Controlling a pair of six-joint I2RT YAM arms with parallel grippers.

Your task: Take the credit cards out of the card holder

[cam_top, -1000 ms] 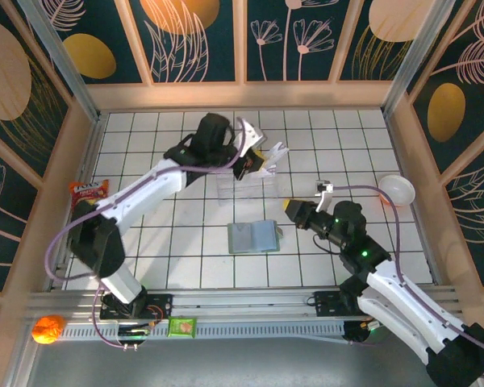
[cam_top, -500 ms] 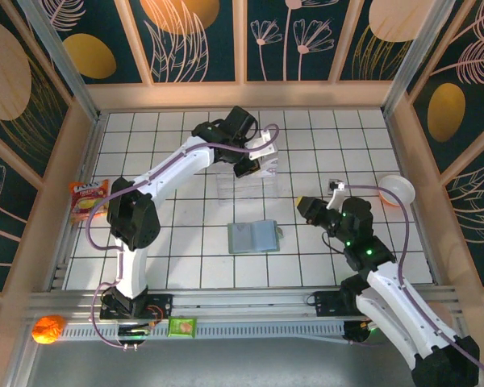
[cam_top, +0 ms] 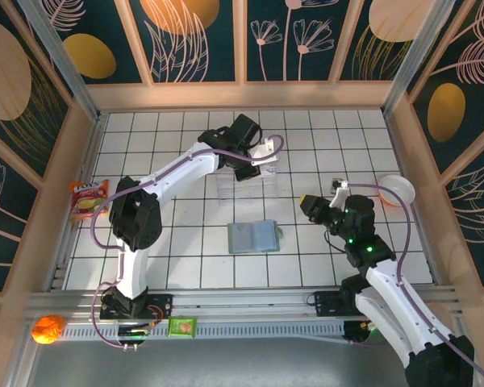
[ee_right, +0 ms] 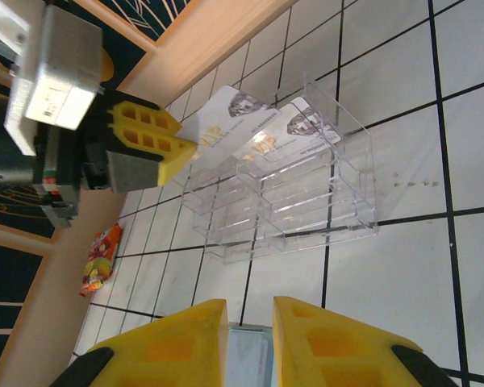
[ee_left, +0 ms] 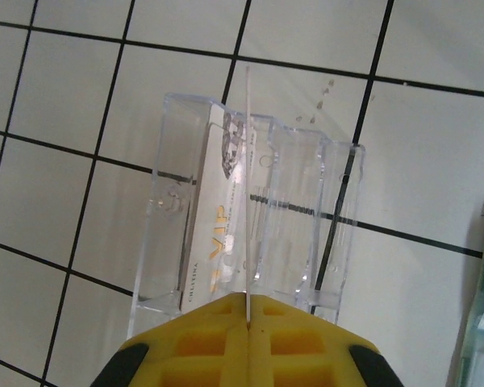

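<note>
While the white tiled table point(cam_top: 185, 262) carries everything, the step in hand, as I judge it, is to store a card that is already out of the wallet. The clear slotted rack point(ee_left: 306, 210) stands directly under the left claw point(ee_left: 248, 310). The card holder point(cam_top: 253, 237) lies open and flat, well apart from that claw on the side of the arm bases. It is near the right claw point(ee_right: 250, 324) and just in front of its fingertips. The right claw stands with a narrow gap and holds nothing.

The left claw is closed tight on one credit card point(ee_left: 247, 177), seen on its thin edge and pointing down at the rack. A second card point(ee_right: 284, 133) with gold letters already leans in a slot just beside the held one. Whether the held card's lower edge has entered a slot I cannot tell. The next move calls for keeping the card in line with a free slot, lowering it straight, then opening the pads without tipping the light rack
</note>
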